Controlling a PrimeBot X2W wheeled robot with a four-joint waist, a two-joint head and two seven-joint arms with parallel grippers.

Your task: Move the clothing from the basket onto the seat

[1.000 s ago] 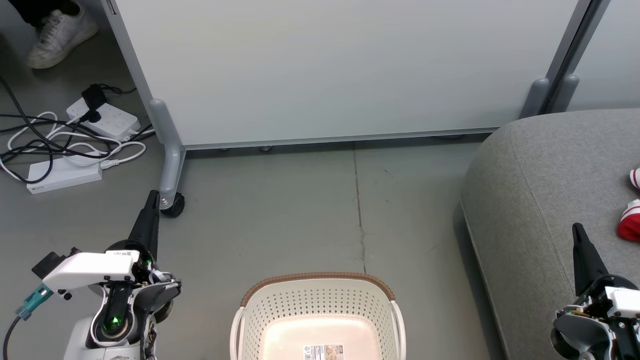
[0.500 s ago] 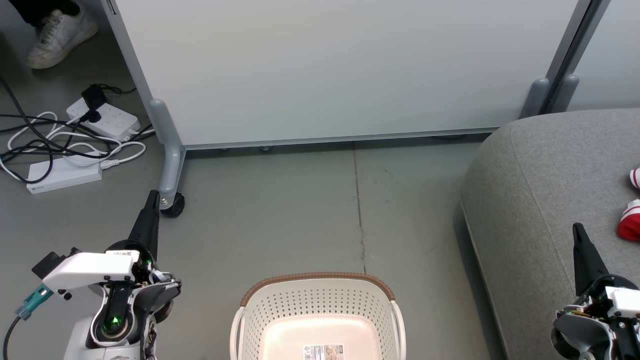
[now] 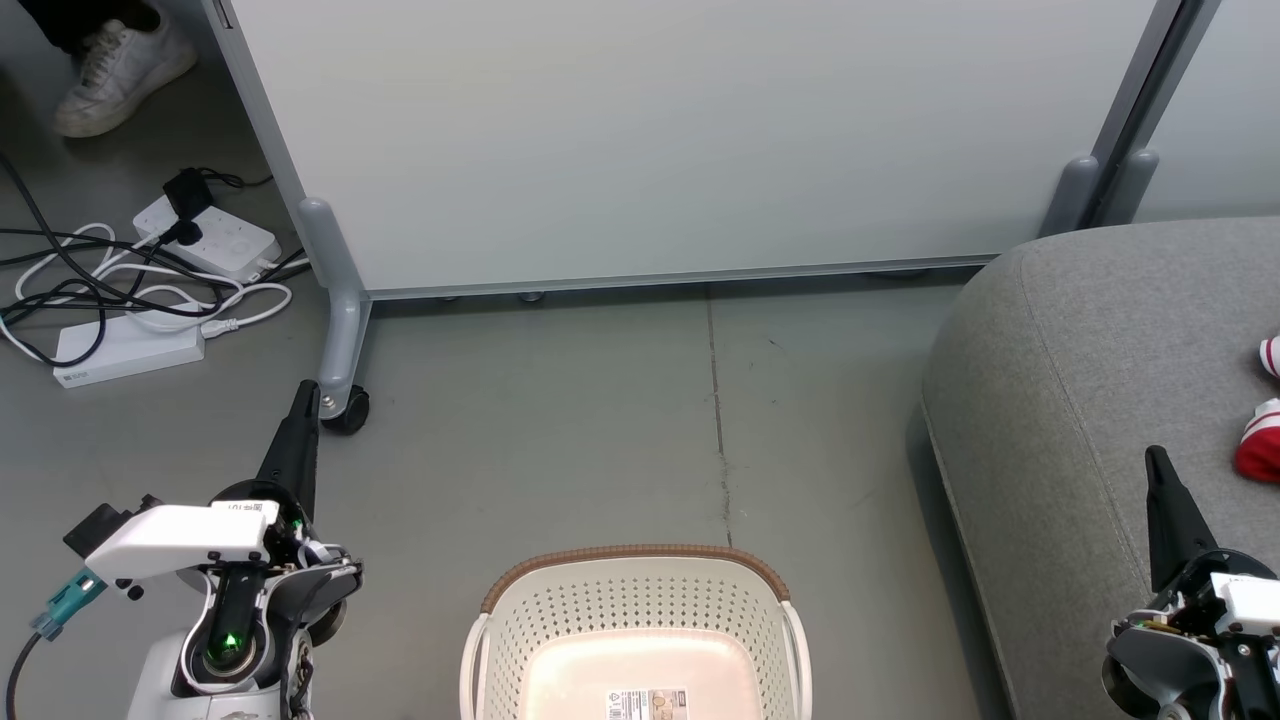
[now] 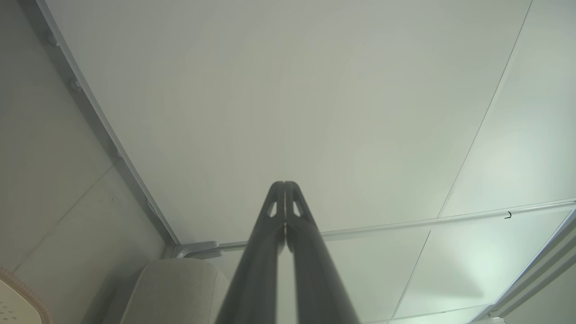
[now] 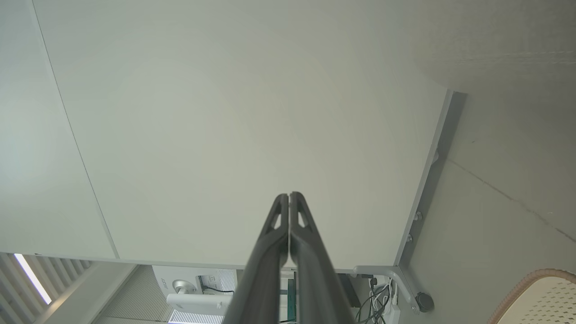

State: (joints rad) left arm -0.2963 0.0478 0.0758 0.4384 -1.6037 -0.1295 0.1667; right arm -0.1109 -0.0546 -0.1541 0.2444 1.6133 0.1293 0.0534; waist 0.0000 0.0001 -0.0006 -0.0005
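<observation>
Two closed sets: left fingers (image 3: 296, 440) near the basket (image 3: 635, 552), right fingers (image 3: 1168, 510) by the seat (image 3: 1080, 380), partition (image 3: 680, 140) ahead.

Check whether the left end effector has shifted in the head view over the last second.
No. The left end effector keeps its tip just left of the partition's caster wheel, exactly as before.

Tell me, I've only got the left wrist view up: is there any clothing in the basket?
Observer: In the head view, the part of the basket that shows holds a paper label and no red fabric.
Operator: Where's the clothing, then?
Observer: Red and white clothing lies on the seat, at the head view's right edge.
Operator: And the right gripper?
Observer: Its wrist view shows the right gripper shut, with nothing between the fingers.
</observation>
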